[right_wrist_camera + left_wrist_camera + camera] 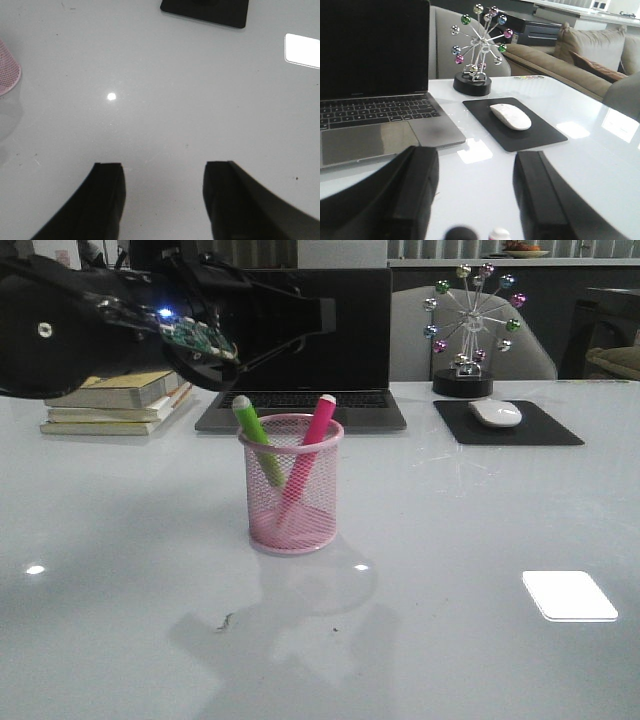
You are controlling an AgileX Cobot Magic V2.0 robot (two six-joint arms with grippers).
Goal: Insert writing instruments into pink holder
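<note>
You face a glossy white worktop (120,640). Near its middle stands the pink holder (291,485), upright. Inside it lean the lime green marker (256,437), tilting left, and the magenta pink marker (308,452), tilting right, whitish ends above the rim. Your right tool (164,195) hangs over bare worktop, open and empty. Your left tool (476,195) is raised above the pink holder, jaws apart, gripping nothing. Farther back sit a laptop (300,345), a mouse (495,413) on a black pad (508,424), and stacked books (115,405).
</note>
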